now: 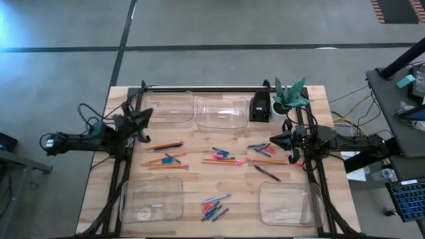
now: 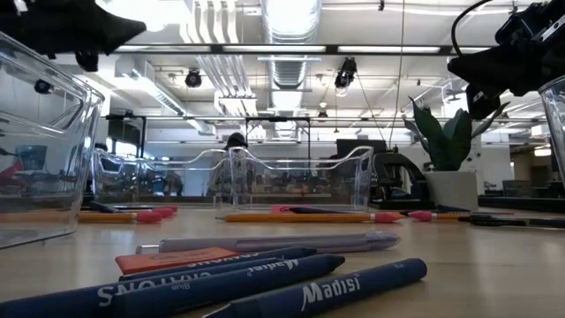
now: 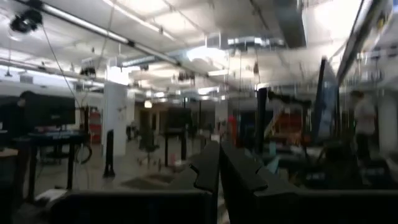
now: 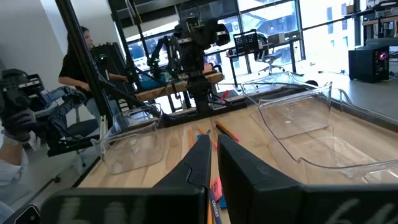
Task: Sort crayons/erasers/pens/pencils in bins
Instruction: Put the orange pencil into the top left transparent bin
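Orange pencils (image 1: 166, 145) (image 1: 226, 160), dark pens (image 1: 267, 174), blue crayons (image 1: 214, 207) (image 2: 265, 283) and small erasers (image 1: 269, 150) lie flat and scattered on the wooden table. Four clear bins stand on it: two at the far side (image 1: 169, 106) (image 1: 221, 111) and two at the near side (image 1: 153, 199) (image 1: 285, 202). My left gripper (image 1: 143, 123) (image 3: 217, 168) is shut at the table's left edge, raised and tilted upward toward the room. My right gripper (image 1: 275, 141) (image 4: 213, 149) is shut at the right edge, pointing level across the table. Neither holds anything.
A small black box (image 1: 259, 106) and a potted plant (image 1: 289, 96) stand at the far right beside the bins. Black frame rails (image 1: 199, 88) run along the table's far, left and right sides. A person (image 4: 81, 56) sits beyond the table's left side.
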